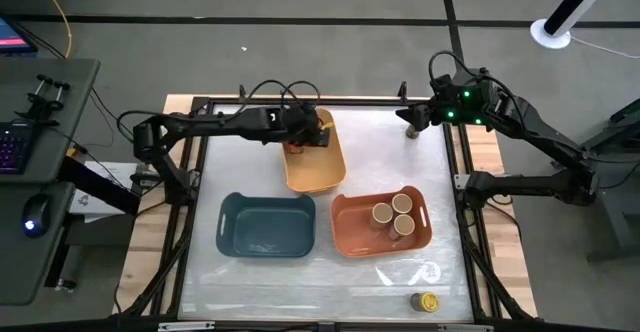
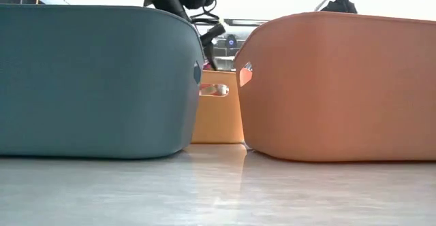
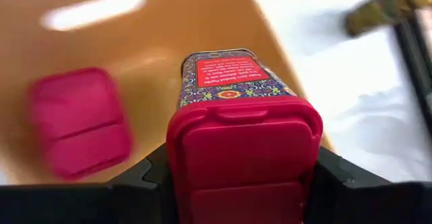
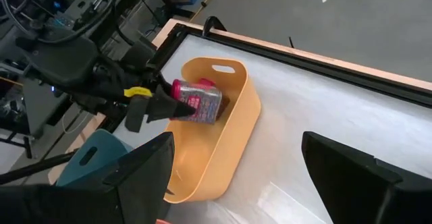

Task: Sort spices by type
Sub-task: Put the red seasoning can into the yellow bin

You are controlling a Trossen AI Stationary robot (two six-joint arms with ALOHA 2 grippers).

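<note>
Red tin (image 3: 243, 136) sits clamped between your left gripper's (image 1: 312, 132) fingers, lid end toward the wrist and long axis running straight out ahead, held over the yellow bin (image 1: 318, 172). A second red tin (image 3: 79, 121) lies on the bin floor beside and below it, apart, so the release drops onto bare floor next to its match. Right gripper (image 4: 236, 177) waits wide open at the table's far right corner.

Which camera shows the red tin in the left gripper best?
The left wrist view: the red tin fills it, lid and label readable. The right wrist view shows it above the yellow bin; in the high and low views it's hidden.
</note>
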